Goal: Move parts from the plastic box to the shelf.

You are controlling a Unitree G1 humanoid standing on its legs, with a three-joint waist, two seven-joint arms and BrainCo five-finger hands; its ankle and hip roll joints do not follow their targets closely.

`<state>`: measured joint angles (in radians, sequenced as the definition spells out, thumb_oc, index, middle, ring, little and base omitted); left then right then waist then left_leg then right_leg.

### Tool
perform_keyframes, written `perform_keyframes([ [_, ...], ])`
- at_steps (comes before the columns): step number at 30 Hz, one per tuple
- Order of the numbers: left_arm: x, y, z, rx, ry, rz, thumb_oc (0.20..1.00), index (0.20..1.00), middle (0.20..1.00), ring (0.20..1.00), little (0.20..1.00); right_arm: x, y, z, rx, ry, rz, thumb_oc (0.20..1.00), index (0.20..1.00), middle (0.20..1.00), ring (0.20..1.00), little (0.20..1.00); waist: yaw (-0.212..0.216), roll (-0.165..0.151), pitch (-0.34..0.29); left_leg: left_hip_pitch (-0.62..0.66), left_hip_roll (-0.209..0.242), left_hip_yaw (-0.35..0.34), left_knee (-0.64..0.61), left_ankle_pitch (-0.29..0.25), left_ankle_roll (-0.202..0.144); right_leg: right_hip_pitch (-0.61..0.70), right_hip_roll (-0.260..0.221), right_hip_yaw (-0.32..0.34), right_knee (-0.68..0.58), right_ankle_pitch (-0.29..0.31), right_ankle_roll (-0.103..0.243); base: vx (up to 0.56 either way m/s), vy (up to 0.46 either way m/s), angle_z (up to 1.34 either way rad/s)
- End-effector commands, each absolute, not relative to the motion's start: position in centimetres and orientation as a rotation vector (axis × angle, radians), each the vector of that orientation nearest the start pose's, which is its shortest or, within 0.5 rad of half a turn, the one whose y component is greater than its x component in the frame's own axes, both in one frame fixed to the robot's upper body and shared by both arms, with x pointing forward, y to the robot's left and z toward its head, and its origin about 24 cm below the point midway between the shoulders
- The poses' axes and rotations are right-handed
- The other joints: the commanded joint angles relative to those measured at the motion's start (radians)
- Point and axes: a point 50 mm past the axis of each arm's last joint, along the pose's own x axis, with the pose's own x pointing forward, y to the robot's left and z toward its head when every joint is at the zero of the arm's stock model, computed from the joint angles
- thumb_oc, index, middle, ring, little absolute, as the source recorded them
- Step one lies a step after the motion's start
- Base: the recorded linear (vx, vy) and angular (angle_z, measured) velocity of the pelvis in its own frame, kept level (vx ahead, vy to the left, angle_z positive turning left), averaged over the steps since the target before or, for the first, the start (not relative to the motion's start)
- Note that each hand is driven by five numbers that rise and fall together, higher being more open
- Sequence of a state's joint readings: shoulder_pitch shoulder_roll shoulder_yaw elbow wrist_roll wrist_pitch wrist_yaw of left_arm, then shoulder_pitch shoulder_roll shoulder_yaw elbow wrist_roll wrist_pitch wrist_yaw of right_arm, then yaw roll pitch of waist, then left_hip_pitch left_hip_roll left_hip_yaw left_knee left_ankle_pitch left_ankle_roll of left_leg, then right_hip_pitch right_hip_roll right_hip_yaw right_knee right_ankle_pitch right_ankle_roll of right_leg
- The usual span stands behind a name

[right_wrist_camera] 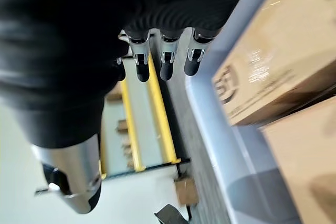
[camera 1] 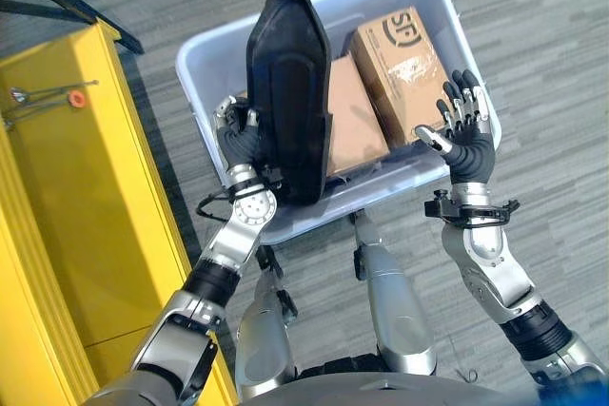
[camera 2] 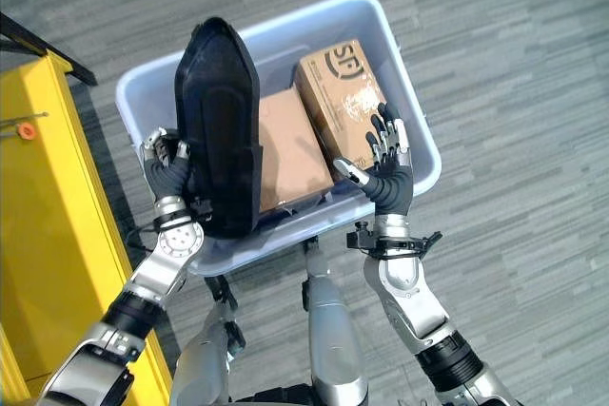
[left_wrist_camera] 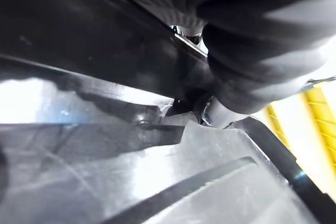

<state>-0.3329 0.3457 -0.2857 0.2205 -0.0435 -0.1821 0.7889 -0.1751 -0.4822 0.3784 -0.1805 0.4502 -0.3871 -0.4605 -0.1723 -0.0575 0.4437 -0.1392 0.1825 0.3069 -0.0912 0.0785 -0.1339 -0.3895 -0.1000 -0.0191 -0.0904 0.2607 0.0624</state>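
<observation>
Yellow shelf (camera 1: 67,197) stands at the robot's left, just beside the plastic box's left wall; a small orange part (camera 1: 77,98) lies on its lower level, near the far end.

Plastic box (camera 1: 205,54), pale blue, sits on the floor directly in front. Inside, two cardboard cartons: one (camera 1: 404,64) against the right wall toward the far right corner, a plainer one (camera 1: 354,121) mid-box, running to the near wall.

Black moulded part (camera 1: 290,92), long and tapered, is held roughly flat over the left half of the box, its near end above the near rim.

Left hand (camera 1: 233,130) is at the part's left edge, fingers curled onto it: a one-handed hold.

Right hand (camera 2: 385,173) is over the near-right rim, fingers spread, holding nothing, well apart from the part.

Step, as judged: extraction, with the part lifted out but not yet carried across.

Next move calls for swinging left toward the shelf while keeping the part clear of the box's left wall. Grip looks off-centre on a long piece, so tipping is a risk; right-hand support may help.
</observation>
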Motion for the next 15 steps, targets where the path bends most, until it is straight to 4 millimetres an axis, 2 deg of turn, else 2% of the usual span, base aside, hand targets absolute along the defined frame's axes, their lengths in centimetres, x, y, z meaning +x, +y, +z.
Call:
perform_keyframes([
  [1,29.5,18.1,11.5,0.270,-0.485,0.418,0.200,0.200,0.200,0.200,0.200,24.8,-15.2,14.5,0.211,-0.541,0.069,1.000,1.000,1.000,1.000,1.000,0.005,0.000,-0.100,-0.049,0.057,-0.082,0.049,0.017,-0.012,0.085,-0.089,-0.035,0.098,-0.158,0.102,0.02,0.010,0.15],
  [2,29.4,18.1,11.5,0.270,-0.484,0.418,0.200,0.200,0.200,0.200,0.200,24.8,-15.2,14.4,0.211,-0.540,0.070,1.000,1.000,1.000,1.000,1.000,0.004,0.000,-0.100,-0.047,0.057,-0.083,0.047,0.018,-0.012,0.088,-0.089,-0.037,0.097,-0.157,0.102,0.05,0.016,0.16],
  [4,28.3,19.0,10.1,0.295,-0.430,0.360,0.200,0.200,0.200,0.200,0.200,24.7,-15.9,13.9,0.187,-0.508,0.083,1.000,1.000,1.000,1.000,1.000,0.021,0.016,-0.142,-0.024,0.057,-0.096,0.004,0.041,-0.017,0.130,-0.096,-0.069,0.065,-0.153,0.108,0.06,0.013,0.24],
  [8,27.4,19.5,9.6,0.300,-0.405,0.333,0.200,0.200,0.200,0.200,0.200,24.8,-16.4,13.4,0.177,-0.480,0.071,1.000,1.000,1.000,1.000,1.000,0.031,0.027,-0.175,-0.016,0.061,-0.119,0.004,0.044,-0.022,0.166,-0.097,-0.097,0.052,-0.157,0.111,0.04,-0.010,0.39],
  [15,25.7,21.0,7.9,0.316,-0.314,0.302,0.200,0.200,0.200,0.200,0.200,24.7,-17.3,12.2,0.171,-0.417,0.052,1.000,1.000,1.000,1.000,1.000,0.052,0.030,-0.246,0.060,0.088,-0.146,0.004,0.034,-0.022,0.266,-0.084,-0.138,0.093,-0.221,0.108,0.08,-0.025,0.18],
])
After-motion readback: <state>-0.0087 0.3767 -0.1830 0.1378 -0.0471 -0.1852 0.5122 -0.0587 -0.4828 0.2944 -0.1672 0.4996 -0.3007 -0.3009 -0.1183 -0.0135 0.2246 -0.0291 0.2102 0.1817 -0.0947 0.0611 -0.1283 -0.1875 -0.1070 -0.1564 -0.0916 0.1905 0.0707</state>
